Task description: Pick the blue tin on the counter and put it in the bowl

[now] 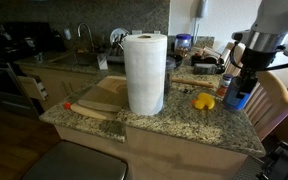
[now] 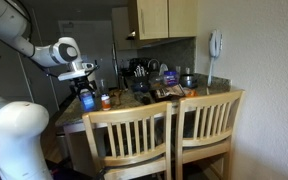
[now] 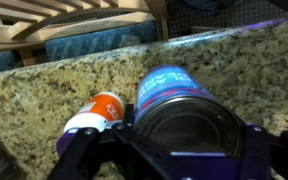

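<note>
A paper-towel roll (image 1: 145, 72) stands upright in the middle of the granite tabletop (image 1: 184, 125), just beside a wooden cutting board (image 1: 96, 100). A small yellow object (image 1: 202, 101) lies between the roll and the blue tin (image 1: 237, 98). The gripper (image 1: 238, 82) sits over the tin's top; its fingers hold the tin. A wooden chair (image 1: 276, 105) stands close by.

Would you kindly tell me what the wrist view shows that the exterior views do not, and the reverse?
Only the wrist view: the top of the blue tin, dark inside its paler rim, and the white lid of the red-labelled jar beside it. Only an exterior view: the paper-towel roll and a yellow object. Shared: the blue tin on the granite counter, with the gripper straddling it.
</note>
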Controlling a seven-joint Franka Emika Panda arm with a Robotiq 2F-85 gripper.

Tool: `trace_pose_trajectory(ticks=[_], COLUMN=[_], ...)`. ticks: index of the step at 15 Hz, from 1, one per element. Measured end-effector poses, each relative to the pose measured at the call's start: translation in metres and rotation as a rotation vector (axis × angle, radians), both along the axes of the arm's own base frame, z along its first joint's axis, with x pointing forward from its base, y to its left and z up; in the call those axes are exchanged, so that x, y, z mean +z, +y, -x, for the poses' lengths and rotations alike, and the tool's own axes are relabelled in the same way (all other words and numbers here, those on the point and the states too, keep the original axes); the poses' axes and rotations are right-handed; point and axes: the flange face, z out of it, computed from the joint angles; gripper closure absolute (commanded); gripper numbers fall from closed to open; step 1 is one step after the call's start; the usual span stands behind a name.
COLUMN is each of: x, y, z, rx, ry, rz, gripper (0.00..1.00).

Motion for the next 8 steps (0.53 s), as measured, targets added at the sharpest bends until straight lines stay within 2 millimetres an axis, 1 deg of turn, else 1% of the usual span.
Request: trace_pose_trajectory(ticks=[2, 5, 7, 8], x=[0.042, 0.113, 0.163, 0.189], y=[0.006, 0.017, 0.024, 0.027], z=[0.004, 0.026, 0.04, 0.044], rx=[0.069, 0.173, 0.197, 0.194], ry=[-0.078, -0.154, -0.218, -0.268], rz=[0.017, 0.043, 0.089, 0.116], gripper=[0.43, 0.43, 0.43, 0.43])
